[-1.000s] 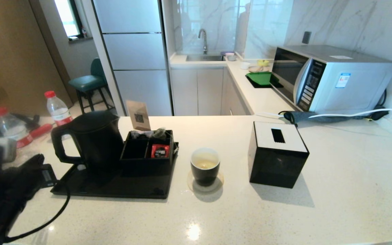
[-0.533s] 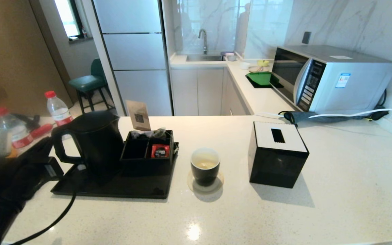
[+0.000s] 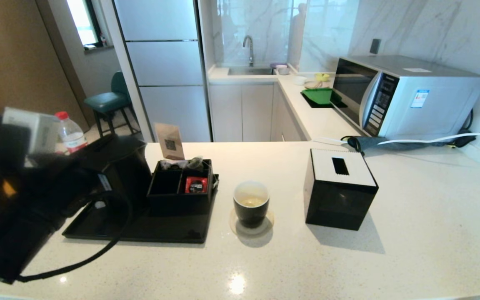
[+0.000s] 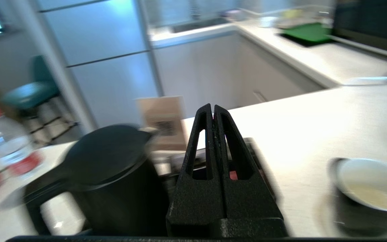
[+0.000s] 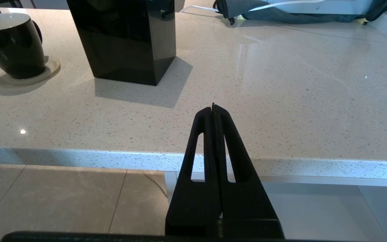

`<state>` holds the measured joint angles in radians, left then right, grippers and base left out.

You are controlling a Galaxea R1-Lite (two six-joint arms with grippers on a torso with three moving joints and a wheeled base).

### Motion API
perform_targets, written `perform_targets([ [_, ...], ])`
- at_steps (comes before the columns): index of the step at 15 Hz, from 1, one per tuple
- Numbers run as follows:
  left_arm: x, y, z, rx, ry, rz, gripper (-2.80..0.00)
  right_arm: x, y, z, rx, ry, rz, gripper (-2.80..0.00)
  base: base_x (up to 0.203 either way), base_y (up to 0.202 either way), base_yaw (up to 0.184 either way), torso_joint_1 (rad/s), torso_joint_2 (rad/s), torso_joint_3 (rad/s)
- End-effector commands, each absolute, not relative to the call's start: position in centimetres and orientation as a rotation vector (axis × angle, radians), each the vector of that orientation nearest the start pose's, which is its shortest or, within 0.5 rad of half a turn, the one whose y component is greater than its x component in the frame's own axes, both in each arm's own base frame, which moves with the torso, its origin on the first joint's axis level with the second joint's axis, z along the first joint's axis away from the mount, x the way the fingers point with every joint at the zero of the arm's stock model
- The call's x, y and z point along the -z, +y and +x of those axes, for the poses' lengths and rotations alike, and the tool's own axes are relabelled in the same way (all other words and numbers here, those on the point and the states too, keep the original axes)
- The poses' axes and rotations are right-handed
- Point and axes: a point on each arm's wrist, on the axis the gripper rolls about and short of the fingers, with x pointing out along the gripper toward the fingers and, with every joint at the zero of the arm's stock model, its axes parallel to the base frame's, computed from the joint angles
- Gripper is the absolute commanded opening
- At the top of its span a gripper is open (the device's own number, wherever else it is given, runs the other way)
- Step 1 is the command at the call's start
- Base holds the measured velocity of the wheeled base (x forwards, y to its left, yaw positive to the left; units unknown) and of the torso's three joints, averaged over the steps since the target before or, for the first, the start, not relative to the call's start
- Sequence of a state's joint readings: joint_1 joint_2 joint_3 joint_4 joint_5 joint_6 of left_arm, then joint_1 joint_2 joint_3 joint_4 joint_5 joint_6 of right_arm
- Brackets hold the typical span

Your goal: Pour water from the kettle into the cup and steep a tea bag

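Note:
The matte black kettle [image 3: 129, 168] stands on the black tray [image 3: 161, 231] at the left, and my raised left arm [image 3: 36, 183] hides its handle. My left gripper [image 4: 213, 107] is shut on nothing, hovering just above and beside the kettle [image 4: 106, 168], on the side toward the cup. The black cup [image 3: 251, 204] sits on a coaster mid-counter, holding pale yellowish water [image 3: 251, 201]. A greyish tea bag [image 3: 195, 163] lies in the organiser's back compartment. My right gripper [image 5: 213, 107] is shut, empty, parked above the counter's front edge, with the cup [image 5: 12, 47] far off.
A black organiser [image 3: 179, 187] on the tray holds a red sachet [image 3: 196, 184], with a brown card [image 3: 169, 141] behind it. A black cube box [image 3: 339, 189] stands right of the cup. A red-capped bottle [image 3: 70, 133] is at far left, a microwave [image 3: 411, 96] at back right.
My left arm has risen from the lower left and swung right toward the kettle, now covering its handle. Kettle, cup and right arm have not moved.

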<state>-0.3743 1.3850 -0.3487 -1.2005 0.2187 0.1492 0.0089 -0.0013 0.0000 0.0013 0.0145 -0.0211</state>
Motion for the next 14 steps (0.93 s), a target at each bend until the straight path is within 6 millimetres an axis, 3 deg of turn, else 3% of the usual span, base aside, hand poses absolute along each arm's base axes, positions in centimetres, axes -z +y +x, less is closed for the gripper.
perform_targets([
  [1, -21.8, -9.6, 19.0, 0.257, -0.153, 0.095, -2.8, -7.5, 0.0, -2.3, -0.025, 0.001, -0.021, -2.8, 0.0, 0.0, 0.0, 0.0, 0.0, 0.0],
  [4, -23.3, -13.8, 20.4, 0.296, -0.099, 0.066, -2.8, -7.5, 0.0, -2.3, -0.025, 0.001, -0.021, -2.8, 0.0, 0.0, 0.0, 0.0, 0.0, 0.0],
  [8, -24.0, -19.7, 23.9, 0.199, -0.022, -0.018, -2.8, -7.5, 0.0, -2.3, -0.025, 0.001, -0.023, -2.8, 0.0, 0.0, 0.0, 0.0, 0.0, 0.0],
  [14, -24.3, -25.0, 27.7, 0.025, 0.121, -0.198, -2.8, -7.5, 0.0, -2.3, -0.025, 0.001, -0.023, -2.8, 0.0, 0.0, 0.0, 0.0, 0.0, 0.0],
])
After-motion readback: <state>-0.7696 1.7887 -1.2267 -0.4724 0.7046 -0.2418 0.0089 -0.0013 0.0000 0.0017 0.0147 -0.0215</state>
